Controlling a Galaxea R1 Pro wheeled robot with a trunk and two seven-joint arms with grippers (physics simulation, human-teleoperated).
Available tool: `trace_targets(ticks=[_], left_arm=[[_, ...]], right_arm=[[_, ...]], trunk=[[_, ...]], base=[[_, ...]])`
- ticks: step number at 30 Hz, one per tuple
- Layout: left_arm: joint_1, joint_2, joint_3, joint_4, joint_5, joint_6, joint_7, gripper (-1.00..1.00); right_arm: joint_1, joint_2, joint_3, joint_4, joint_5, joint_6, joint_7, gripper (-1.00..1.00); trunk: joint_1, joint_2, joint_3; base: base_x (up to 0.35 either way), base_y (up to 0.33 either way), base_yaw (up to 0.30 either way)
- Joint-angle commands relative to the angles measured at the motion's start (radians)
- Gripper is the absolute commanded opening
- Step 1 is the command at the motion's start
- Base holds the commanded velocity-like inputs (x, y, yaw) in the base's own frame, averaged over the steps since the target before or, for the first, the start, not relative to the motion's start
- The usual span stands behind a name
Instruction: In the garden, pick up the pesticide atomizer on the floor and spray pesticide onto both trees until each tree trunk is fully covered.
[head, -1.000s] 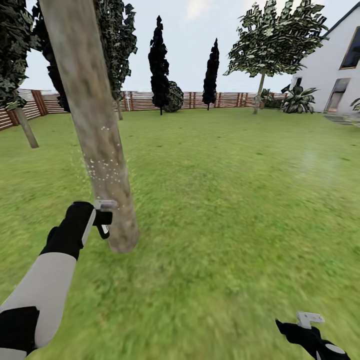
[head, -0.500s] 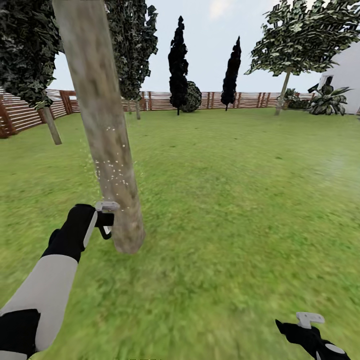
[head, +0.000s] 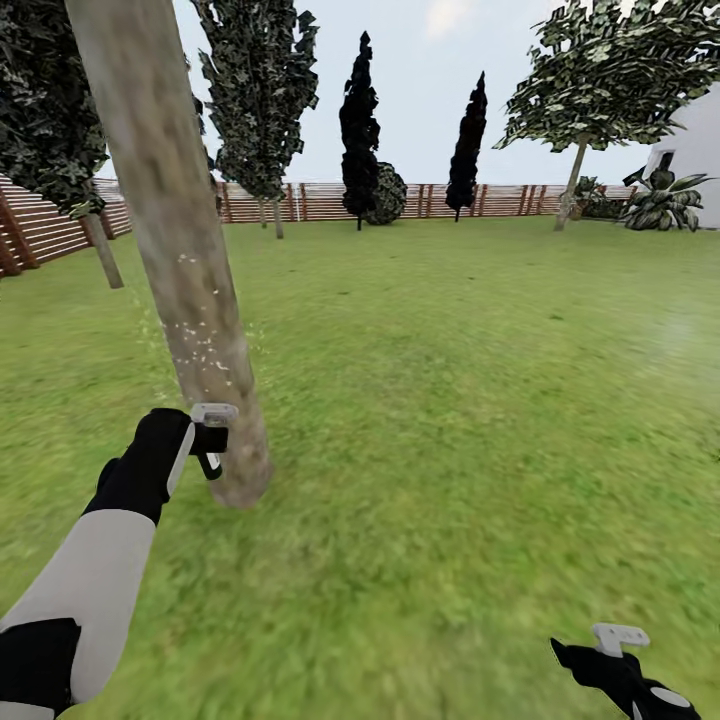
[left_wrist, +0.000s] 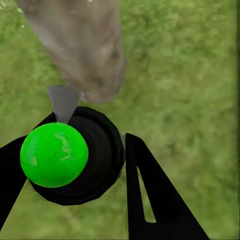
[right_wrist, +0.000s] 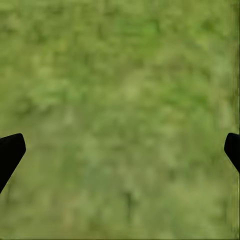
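Your left gripper (head: 208, 438) is clamped on the pesticide atomizer (head: 210, 462), holding it right beside the foot of the tree trunk (head: 175, 240); from the head view you can't tell if it touches the bark. In the left wrist view the atomizer (left_wrist: 75, 155) sits between the two dark fingers (left_wrist: 155, 195), its round black body topped by a bright green spot, w/ a grey nozzle pointing at the trunk (left_wrist: 82, 47) just past it.

The pesticide (head: 200, 345) shows as fine white specks on the lower trunk above the gripper, a few drifting off over the grass (head: 450, 400) either side of the trunk. The trunk leans, its top toward the fence (head: 330, 200) side and its base planted in the lawn next to your left hand.

Your right gripper (head: 620, 640) hangs low, well apart from the trunk and over bare lawn. In the right wrist view its finger tips (right_wrist: 10, 152) stand wide apart w/ nothing between them — spread and empty, grass (right_wrist: 120, 120) below.

Beyond the trunk: a second, thinner trunk (head: 103, 250) near the fence, dark narrow trees (head: 358, 120) along the slats, and a white house (head: 690, 150) far off from the trunk.
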Motion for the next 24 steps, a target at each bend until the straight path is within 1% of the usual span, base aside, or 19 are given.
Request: trace_targets(ticks=[1,4,12,14,18,20,22,23,24], left_arm=[[-0.001,0.0,0.002,-0.001,-0.011,0.004,-0.011,-1.0],[-0.001,0.0,0.002,-0.001,-0.012,0.004,-0.011,-1.0],[-0.001,0.0,0.002,-0.001,-0.013,0.004,-0.011,-1.0],[0.003,0.001,0.002,-0.001,-0.014,0.003,-0.009,-1.0],[0.015,0.008,0.004,0.0,-0.011,0.001,0.045,-1.0],[0.02,0.011,0.005,0.004,-0.011,0.003,0.048,-1.0],[0.044,0.012,0.005,0.019,-0.01,0.003,0.047,-1.0],[0.088,0.019,0.026,0.022,-0.006,0.002,0.039,-1.0],[0.099,0.02,0.043,0.022,-0.004,0.001,0.037,-1.0]], right_arm=[[-0.001,0.001,-0.008,0.0,0.01,-0.005,0.007,1.0],[-0.001,0.001,-0.008,0.0,0.01,-0.005,0.007,1.0],[-0.001,0.001,-0.008,0.0,0.01,-0.005,0.007,1.0],[-0.001,0.001,-0.008,0.0,0.01,-0.005,0.007,1.0],[-0.001,0.001,-0.008,0.001,0.01,-0.005,0.007,1.0],[-0.001,0.001,-0.007,0.0,0.01,-0.005,0.007,1.0],[-0.001,0.001,-0.007,0.001,0.01,-0.005,0.007,1.0],[-0.001,0.003,-0.006,0.003,0.011,-0.005,0.007,1.0],[-0.001,0.003,-0.006,0.003,0.012,-0.005,0.007,1.0]], trunk=[[0.0,0.0,-0.001],[0.0,0.0,-0.001],[0.0,0.0,-0.001],[0.0,0.0,-0.001],[0.0,0.0,-0.001],[0.0,0.0,-0.001],[0.0,0.0,-0.001],[0.0,0.0,-0.001],[0.0,0.0,-0.001]], base=[[0.094,-0.274,0.005],[0.104,-0.274,0.115],[0.109,-0.274,0.263],[0.109,-0.274,0.133],[0.14,-0.265,0.018],[0.265,-0.15,0.001],[0.314,-0.051,0.0],[0.336,-0.007,0.0],[0.338,-0.004,0.0]])
